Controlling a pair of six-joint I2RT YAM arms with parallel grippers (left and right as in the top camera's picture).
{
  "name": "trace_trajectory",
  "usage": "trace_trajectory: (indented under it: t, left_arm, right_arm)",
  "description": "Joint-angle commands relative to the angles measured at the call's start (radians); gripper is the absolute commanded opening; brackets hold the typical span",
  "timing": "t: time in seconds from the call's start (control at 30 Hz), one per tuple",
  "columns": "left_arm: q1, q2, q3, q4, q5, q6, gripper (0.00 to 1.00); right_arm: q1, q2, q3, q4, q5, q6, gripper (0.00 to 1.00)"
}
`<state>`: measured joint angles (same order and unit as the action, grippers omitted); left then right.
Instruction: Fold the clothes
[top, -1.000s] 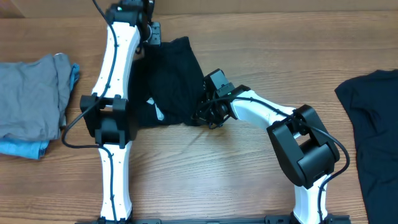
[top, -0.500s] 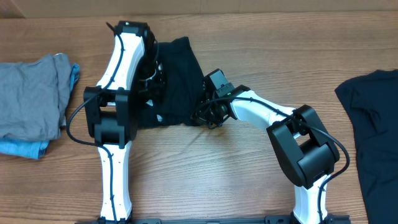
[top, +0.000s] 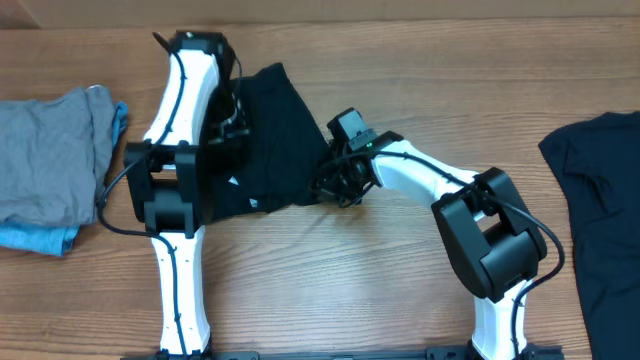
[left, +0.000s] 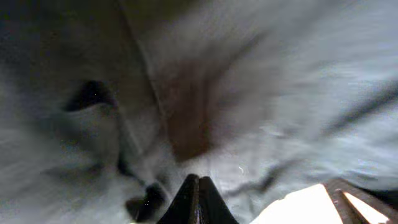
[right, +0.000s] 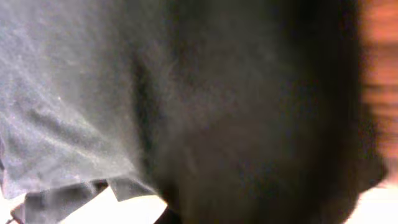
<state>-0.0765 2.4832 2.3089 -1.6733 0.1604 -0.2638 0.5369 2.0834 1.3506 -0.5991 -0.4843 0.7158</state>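
Observation:
A crumpled black garment (top: 275, 140) lies mid-table. My left gripper (top: 228, 112) hangs over its left part. In the left wrist view the gripper's (left: 199, 182) jaws are pressed together, with the cloth (left: 280, 81) pulled up to the tips. My right gripper (top: 336, 183) sits at the garment's lower right corner, shut, with cloth bunched at it. Dark fabric (right: 74, 93) fills the right wrist view and hides the fingers. A second black garment (top: 600, 200) lies spread at the table's right edge.
A grey garment (top: 50, 150) lies at the far left on top of a light-blue one (top: 35, 238). Bare wooden tabletop (top: 330, 280) stretches along the front, between the two arm bases.
My left gripper came from the garment's far edge toward the front, over the cloth. The garment's left part shifted and its shape changed. The right arm stayed put.

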Motion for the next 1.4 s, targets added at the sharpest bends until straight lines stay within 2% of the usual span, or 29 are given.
trace_trajectory:
  t: [0.0, 0.03, 0.07, 0.13, 0.17, 0.27, 0.33, 0.37, 0.4, 0.43, 0.47, 0.53, 0.57, 0.73, 0.93, 1.07, 1.17, 1.23, 1.37]
  left_arm:
    - [-0.016, -0.060, 0.175, -0.017, -0.029, -0.021, 0.08]
    - [-0.018, -0.077, 0.203, -0.017, -0.029, -0.022, 0.09]
    - [-0.018, -0.097, 0.218, -0.017, -0.026, -0.032, 0.06]
    - [-0.013, -0.159, 0.220, -0.008, -0.031, -0.032, 0.04]
    - [-0.014, -0.193, 0.220, 0.006, -0.030, -0.032, 0.04]
    - [-0.027, -0.357, 0.220, 0.023, -0.095, -0.060, 0.15]
    - [-0.028, -0.422, 0.220, 0.008, -0.108, -0.094, 0.26]
    - [-0.027, -0.428, 0.220, -0.017, -0.065, -0.097, 0.40]
    - [-0.027, -0.428, 0.205, -0.016, 0.022, -0.060, 0.59]
    - [-0.027, -0.428, 0.182, -0.016, 0.080, -0.045, 0.66]
    - [-0.027, -0.428, 0.153, -0.016, 0.078, -0.039, 0.68]
    - [-0.029, -0.428, 0.052, -0.013, -0.153, -0.123, 0.67]
    - [-0.029, -0.428, 0.029, -0.006, -0.171, -0.123, 0.68]
    - [-0.029, -0.428, -0.137, 0.135, -0.178, -0.143, 0.68]
    - [-0.055, -0.428, -0.496, 0.343, -0.160, -0.164, 0.67]
    - [-0.055, -0.428, -0.652, 0.473, -0.159, -0.164, 0.69]
    - [-0.053, -0.428, -0.770, 0.605, -0.161, -0.163, 0.68]
    - [-0.050, -0.428, -0.799, 0.649, -0.192, -0.155, 0.68]
    - [-0.048, -0.426, -0.843, 0.744, -0.293, -0.123, 0.68]
  right_arm:
    - [-0.015, -0.105, 0.134, -0.089, 0.003, -0.218, 0.13]
    - [-0.013, -0.126, 0.175, -0.130, 0.023, -0.292, 0.19]
    - [-0.014, -0.144, 0.232, -0.198, 0.038, -0.342, 0.34]
    - [-0.045, -0.174, 0.304, -0.266, 0.038, -0.357, 0.39]
    - [-0.062, -0.185, 0.320, -0.263, 0.031, -0.393, 0.48]
    - [-0.094, -0.192, 0.365, -0.229, 0.045, -0.642, 0.54]
    - [-0.071, -0.167, 0.365, -0.189, 0.122, -0.799, 0.59]
    - [-0.051, -0.145, 0.365, -0.166, 0.158, -0.859, 0.65]
    - [-0.031, -0.114, 0.365, -0.136, 0.197, -0.911, 0.70]
    - [-0.020, -0.089, 0.365, -0.103, 0.232, -0.919, 0.71]
    - [-0.016, -0.071, 0.365, -0.074, 0.248, -0.918, 0.71]
    - [-0.013, -0.021, 0.365, 0.006, 0.245, -0.896, 0.69]
    - [-0.011, -0.008, 0.365, 0.028, 0.245, -0.896, 0.69]
    - [0.001, 0.072, 0.365, 0.187, 0.245, -0.900, 0.68]
    - [0.040, 0.164, 0.365, 0.299, 0.244, -0.908, 0.64]
    - [0.045, 0.230, 0.365, 0.303, 0.249, -0.906, 0.53]
    - [0.027, 0.247, 0.365, 0.296, 0.262, -0.895, 0.53]
    - [0.014, 0.247, 0.365, 0.274, 0.339, -0.845, 0.53]
    - [-0.017, 0.247, 0.365, 0.130, 0.343, -0.843, 0.53]
